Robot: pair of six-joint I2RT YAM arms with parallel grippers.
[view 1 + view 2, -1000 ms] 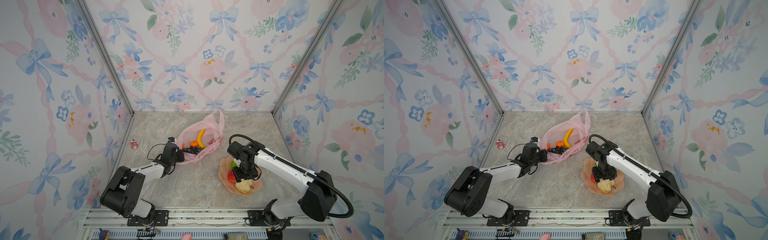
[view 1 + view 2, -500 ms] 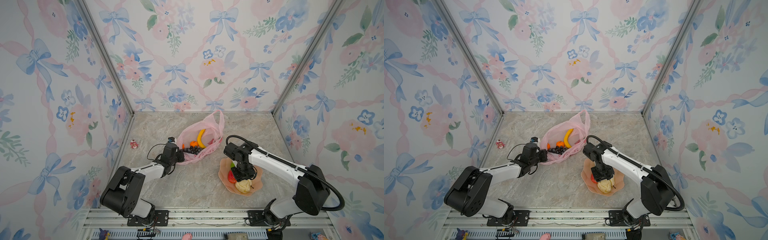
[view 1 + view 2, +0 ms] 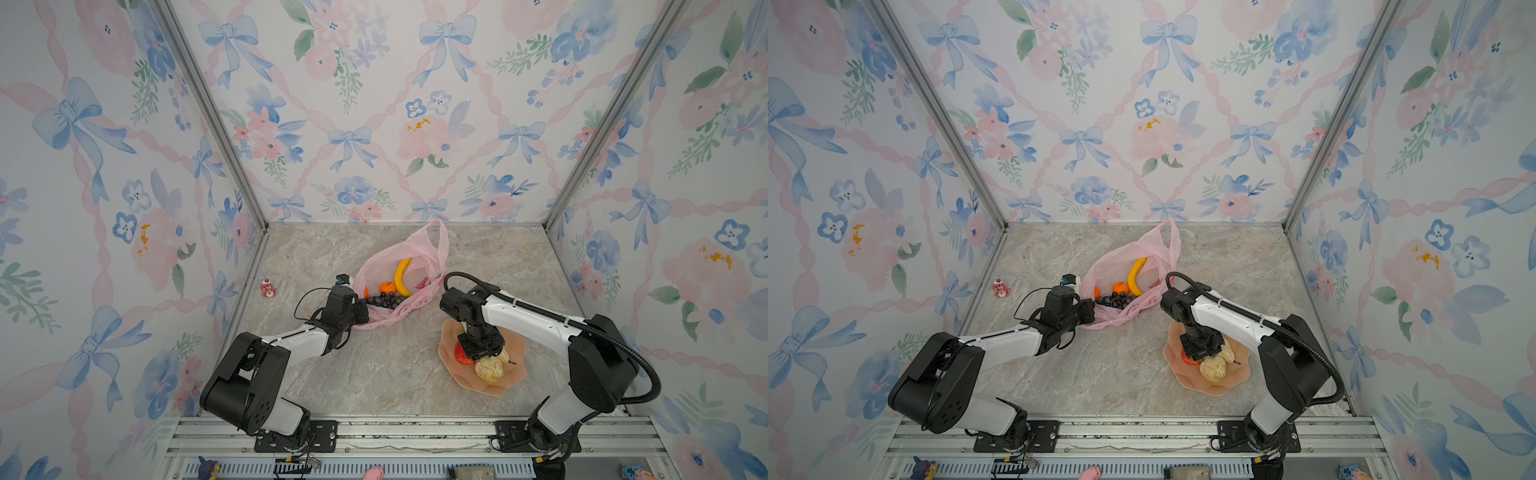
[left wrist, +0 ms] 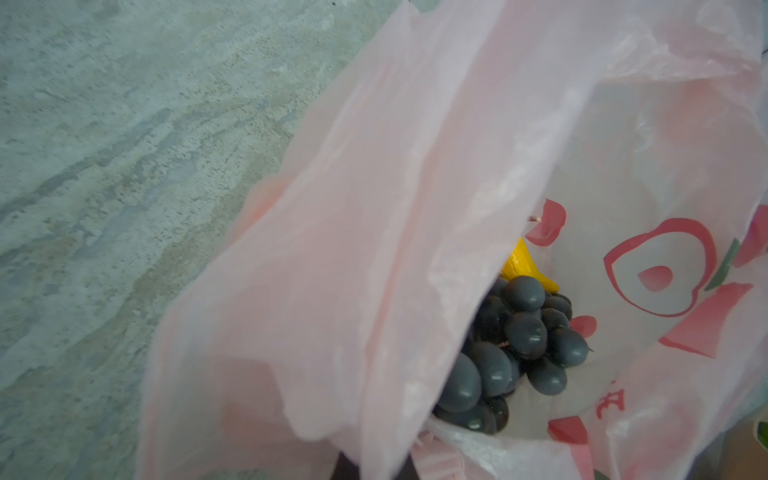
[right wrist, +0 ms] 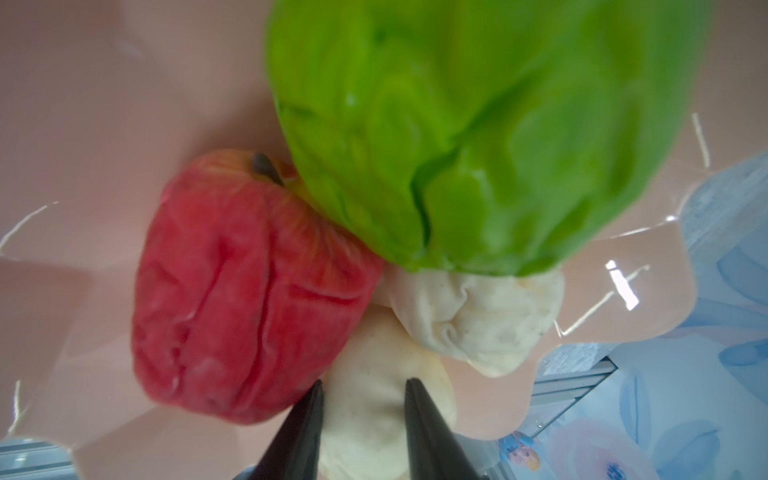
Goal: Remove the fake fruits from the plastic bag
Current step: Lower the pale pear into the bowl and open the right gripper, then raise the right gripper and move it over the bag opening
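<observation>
The pink plastic bag (image 3: 419,253) (image 3: 1154,249) lies open mid-table. Inside it lie a yellow banana (image 3: 400,276) (image 4: 525,270), an orange (image 3: 387,287) and a dark grape bunch (image 3: 386,300) (image 4: 511,353). My left gripper (image 3: 365,311) (image 3: 1092,311) is shut on the bag's near-left rim, holding the mouth up. My right gripper (image 3: 484,353) (image 5: 365,382) hovers over the peach plate (image 3: 515,374), its jaws a narrow gap apart and holding nothing. On the plate lie a red fruit (image 5: 249,291), a green fruit (image 5: 478,124) and two pale pears (image 5: 478,316) (image 3: 489,370).
A tiny red-and-white figurine (image 3: 267,287) (image 3: 1000,288) stands by the left wall. Floral walls close in the marble floor on three sides. A metal rail runs along the front edge, behind both arm bases.
My right gripper's jaws have narrowed over the plate and the arm has shifted slightly left. The left gripper and the bag have not moved.
</observation>
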